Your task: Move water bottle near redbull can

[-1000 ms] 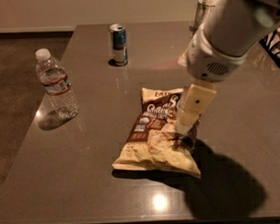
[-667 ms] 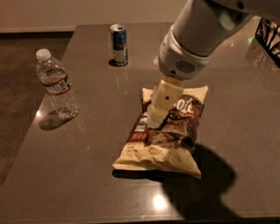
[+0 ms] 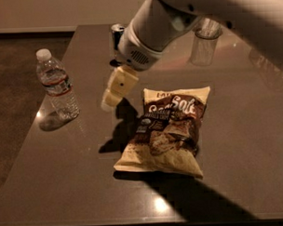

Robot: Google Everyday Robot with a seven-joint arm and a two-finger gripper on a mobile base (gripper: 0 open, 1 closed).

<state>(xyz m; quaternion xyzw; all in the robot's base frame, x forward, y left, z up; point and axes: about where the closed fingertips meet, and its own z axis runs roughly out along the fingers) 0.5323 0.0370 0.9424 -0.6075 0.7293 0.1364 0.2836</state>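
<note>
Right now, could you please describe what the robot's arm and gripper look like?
The arm is a thick, rounded white shell with a small perforated grille near its wrist. The gripper, pale cream and blocky, hangs between the water bottle and the chip bag.

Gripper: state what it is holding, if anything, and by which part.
Nothing is held. The gripper hangs above the table between the water bottle and the chip bag, touching neither; the bottle stands free.
</note>
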